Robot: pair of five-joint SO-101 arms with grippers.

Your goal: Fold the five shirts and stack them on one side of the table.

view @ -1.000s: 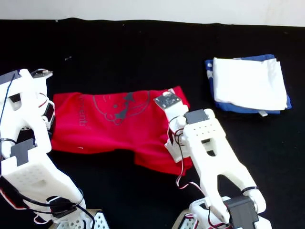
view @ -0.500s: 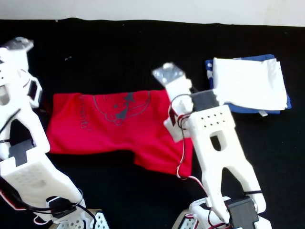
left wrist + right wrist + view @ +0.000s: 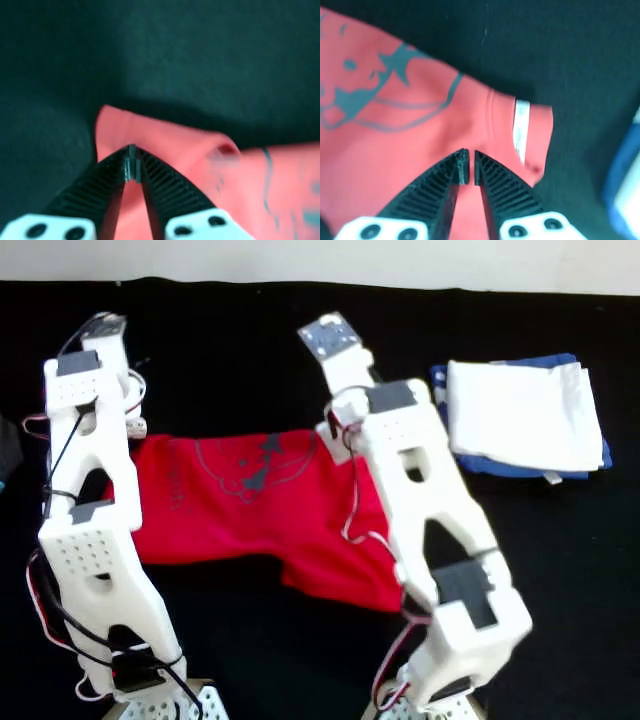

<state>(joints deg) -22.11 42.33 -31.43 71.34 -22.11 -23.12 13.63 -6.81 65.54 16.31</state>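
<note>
A red shirt (image 3: pixel 250 510) with a dark printed figure lies spread on the black table, one part trailing toward the front. My left gripper (image 3: pixel 127 420) hangs over the shirt's far left corner (image 3: pixel 115 125), fingers (image 3: pixel 160 185) shut with nothing between them. My right gripper (image 3: pixel 340 432) is above the shirt's far right part, close to the collar and its white label (image 3: pixel 521 131); its fingertips (image 3: pixel 462 167) are closed to a sliver, gripping nothing. A folded white shirt (image 3: pixel 520 415) rests on a folded blue shirt (image 3: pixel 441 380) at the back right.
The folded stack (image 3: pixel 622 187) lies just to the right of the right arm. Black cloth (image 3: pixel 230 350) covers the table up to a pale wall at the back. Both arm bases stand at the front edge.
Both arms have stretched from the shirt's near side toward its far edge. The left gripper went to the far left corner, the right to the collar. The shirt lies as before.
</note>
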